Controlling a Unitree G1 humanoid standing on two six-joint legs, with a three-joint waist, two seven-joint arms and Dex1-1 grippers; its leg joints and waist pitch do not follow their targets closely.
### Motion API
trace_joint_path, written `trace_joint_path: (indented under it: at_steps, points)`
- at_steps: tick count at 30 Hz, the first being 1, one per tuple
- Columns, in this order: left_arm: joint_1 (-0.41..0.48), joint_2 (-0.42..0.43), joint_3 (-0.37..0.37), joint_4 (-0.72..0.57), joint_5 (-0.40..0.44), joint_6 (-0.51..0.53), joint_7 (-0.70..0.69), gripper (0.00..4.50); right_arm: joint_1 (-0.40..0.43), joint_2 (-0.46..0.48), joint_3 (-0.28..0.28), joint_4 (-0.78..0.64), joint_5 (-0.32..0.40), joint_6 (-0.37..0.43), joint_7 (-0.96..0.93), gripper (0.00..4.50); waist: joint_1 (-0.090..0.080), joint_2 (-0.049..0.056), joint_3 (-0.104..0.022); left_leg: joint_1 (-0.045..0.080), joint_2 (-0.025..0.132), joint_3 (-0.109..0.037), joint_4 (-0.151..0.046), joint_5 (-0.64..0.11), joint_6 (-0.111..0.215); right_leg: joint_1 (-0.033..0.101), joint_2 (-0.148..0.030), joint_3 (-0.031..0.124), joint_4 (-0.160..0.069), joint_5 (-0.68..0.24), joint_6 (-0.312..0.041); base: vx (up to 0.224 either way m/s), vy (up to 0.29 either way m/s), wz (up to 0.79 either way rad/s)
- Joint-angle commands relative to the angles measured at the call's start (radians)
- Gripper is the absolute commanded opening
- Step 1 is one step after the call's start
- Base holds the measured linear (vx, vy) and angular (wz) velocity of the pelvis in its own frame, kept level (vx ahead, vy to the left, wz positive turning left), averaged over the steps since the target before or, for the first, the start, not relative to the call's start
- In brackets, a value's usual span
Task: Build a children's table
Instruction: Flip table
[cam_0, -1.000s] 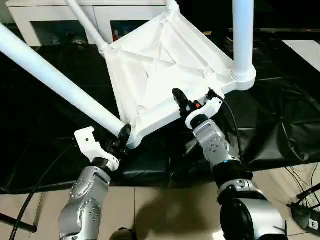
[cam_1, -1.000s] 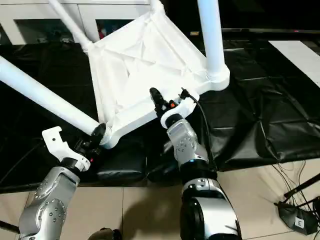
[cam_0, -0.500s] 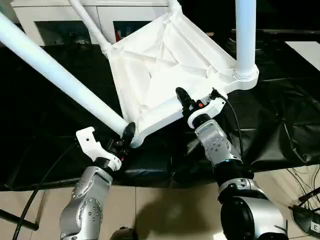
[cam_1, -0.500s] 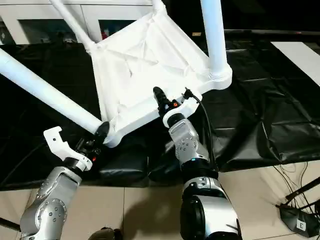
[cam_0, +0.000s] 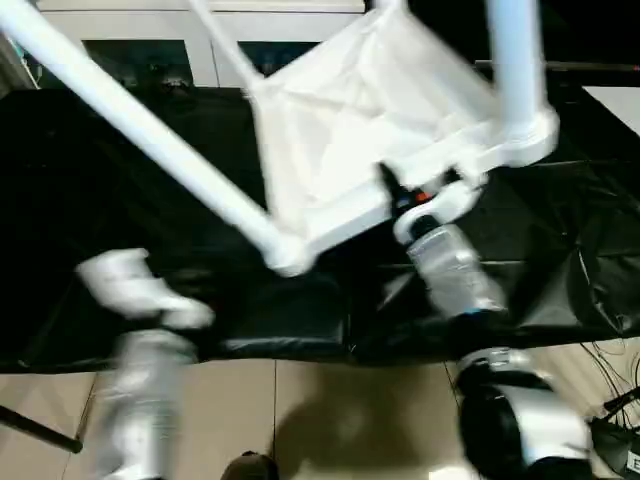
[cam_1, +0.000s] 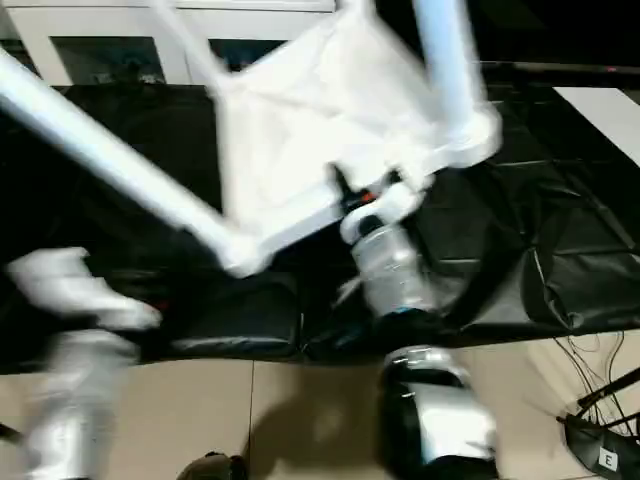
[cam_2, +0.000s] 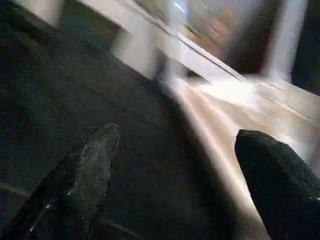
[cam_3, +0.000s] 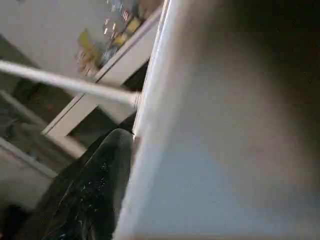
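Left wrist view first: the left pincer stands wide, its two dark fingers well apart with nothing but black cloth and a blurred white edge beyond them. A second ago, from the head views, that pincer sat right at the near corner socket of the table, closed in around the base of the long leg; now the left arm is a smear down near the bench's front edge, off to the side and clear of the leg. So it has let go and pulled away.

Next out, the right pincer is clamped on the near rim of the tabletop, as it was before, one finger pressed along the white edge in its wrist view (the other is hidden behind the plastic).

The table rides upside down and tilted above the black-draped bench, ribs up, legs in its sockets: the long leg slants up toward the left, another leg rises at the right corner. Further back stands a white cabinet.

My guess: the near leg is judged seated, and the right arm alone now carries the table, so a slip is the risk.
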Motion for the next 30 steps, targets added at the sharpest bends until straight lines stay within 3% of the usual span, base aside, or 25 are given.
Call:
trace_joint_path:
  at_steps: [1, 5, 8, 12, 14, 16, 17, 25, 30]
  points:
    - [-0.004, 0.011, 0.03, 0.015, 0.02, -0.041, 0.032, 4.14, 0.007, -0.042, 0.011, -0.079, -0.082, -0.03, -0.06, 2.2, -0.01, -0.007, -0.069, 0.044, 0.025, -0.008, -0.064, -0.158, -0.002, 0.021, -0.051, 0.021, -0.07, 0.085, -0.129, 0.0, 0.0, 0.0]
    - [-0.008, 0.057, 0.074, 0.02, 0.036, -0.077, 0.049, 4.14, 0.03, -0.073, 0.044, -0.137, -0.134, -0.008, -0.08, 2.19, -0.009, -0.005, -0.067, 0.046, 0.024, -0.01, -0.067, -0.183, -0.02, 0.016, -0.051, 0.022, -0.074, 0.033, -0.112, 0.0, 0.0, 0.0]
    - [-0.003, 0.102, 0.064, 0.016, 0.06, -0.082, 0.014, 4.14, 0.049, -0.104, 0.082, -0.193, -0.186, 0.012, -0.109, 2.17, -0.013, -0.004, -0.066, 0.047, 0.024, -0.011, -0.07, -0.196, -0.033, 0.014, -0.05, 0.022, -0.075, 0.013, -0.099, 0.0, 0.0, 0.0]
    - [0.018, 0.155, -0.02, -0.022, 0.128, -0.073, -0.071, 4.14, 0.065, -0.137, 0.133, -0.253, -0.249, 0.034, -0.126, 2.17, -0.018, -0.004, -0.063, 0.047, 0.024, -0.011, -0.073, -0.216, -0.049, 0.012, -0.051, 0.023, -0.078, -0.024, -0.089, 0.0, 0.0, 0.0]
    - [0.03, 0.201, -0.127, -0.056, 0.201, -0.064, -0.125, 4.14, 0.072, -0.159, 0.17, -0.296, -0.295, 0.07, -0.119, 2.17, -0.021, -0.004, -0.06, 0.046, 0.024, -0.011, -0.076, -0.234, -0.055, 0.009, -0.05, 0.025, -0.08, -0.051, -0.085, 0.0, 0.0, 0.0]
    - [0.031, 0.211, -0.15, -0.063, 0.217, -0.062, -0.135, 4.14, 0.074, -0.166, 0.181, -0.306, -0.308, 0.078, -0.118, 2.17, -0.023, -0.005, -0.058, 0.046, 0.024, -0.012, -0.078, -0.246, -0.059, 0.007, -0.051, 0.026, -0.082, -0.067, -0.083, 0.0, 0.0, 0.0]
    - [0.024, 0.232, -0.197, -0.081, 0.242, -0.049, -0.148, 4.14, 0.076, -0.19, 0.213, -0.329, -0.343, 0.09, -0.119, 2.17, -0.026, -0.005, -0.057, 0.046, 0.024, -0.012, -0.079, -0.256, -0.065, 0.007, -0.051, 0.026, -0.082, -0.072, -0.089, 0.0, 0.0, 0.0]
    - [0.001, 0.255, -0.278, -0.127, 0.271, -0.006, -0.183, 4.14, 0.085, -0.209, 0.246, -0.372, -0.388, 0.128, -0.168, 2.05, -0.026, -0.004, -0.056, 0.05, 0.022, -0.01, -0.078, -0.266, -0.072, 0.005, -0.047, 0.028, -0.082, -0.055, -0.102, 0.0, 0.0, 0.0]
    - [-0.032, 0.334, -0.368, -0.16, 0.348, 0.067, -0.219, 4.14, 0.085, -0.235, 0.286, -0.409, -0.464, 0.149, -0.21, 2.0, -0.022, -0.001, -0.056, 0.055, 0.023, -0.012, -0.08, -0.283, -0.086, 0.001, -0.046, 0.029, -0.081, -0.066, -0.091, 0.0, 0.0, 0.0]
